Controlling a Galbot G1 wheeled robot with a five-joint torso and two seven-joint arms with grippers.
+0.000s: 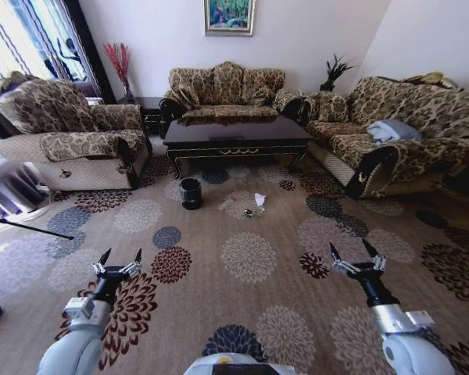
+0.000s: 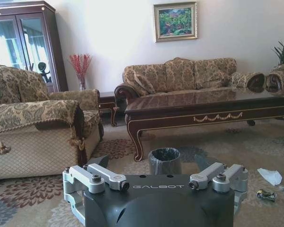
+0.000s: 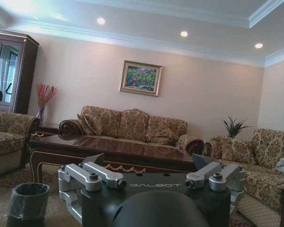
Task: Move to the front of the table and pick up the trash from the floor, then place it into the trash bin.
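The long dark table [image 1: 234, 137] stands ahead, in front of the middle sofa. On the patterned floor [image 1: 219, 305] before it sits the small black trash bin [image 1: 191, 193]. To the bin's right lies the trash: a crumpled white paper [image 1: 259, 200] and a small dark wrapper [image 1: 248, 212]. My left gripper [image 1: 118, 256] and right gripper [image 1: 355, 250] hover open and empty over the carpet, well short of them. The left wrist view shows the bin [image 2: 164, 161], the table [image 2: 208, 111], the white paper [image 2: 270, 176] and the wrapper [image 2: 266, 195]. In the right wrist view the bin [image 3: 28, 201] stands before the table [image 3: 109, 153].
Patterned sofas flank the table: an armchair [image 1: 70, 133] on the left, a sofa [image 1: 227, 90] behind, another [image 1: 399, 133] on the right. A thin dark rod [image 1: 27, 226] lies at the left. Open carpet stretches between me and the bin.
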